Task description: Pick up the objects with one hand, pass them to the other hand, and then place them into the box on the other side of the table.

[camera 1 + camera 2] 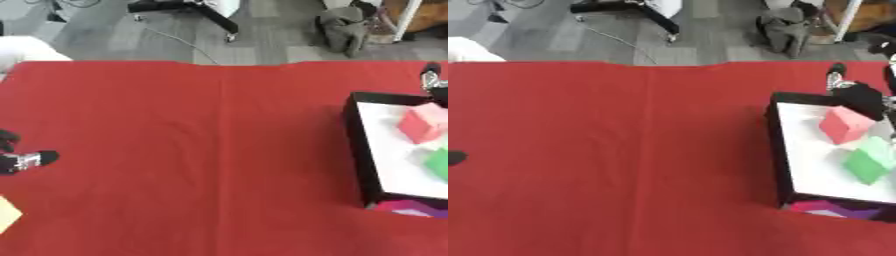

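The right hand [857,95] hovers over the box [779,150] beside the pink cube [843,125] and green block [866,165], grip unclear, so releasing seems finished; next needs another object.

Both eyes are looking steeply down from the robot's head, facing toward twelve o'clock across the red tablecloth [192,150] to the grey floor [262,30] beyond. They are sharing nearly everything: the cloth and the black-rimmed box [773,150] at three o'clock. The right eye is sitting slightly rightward, showing more of that box.
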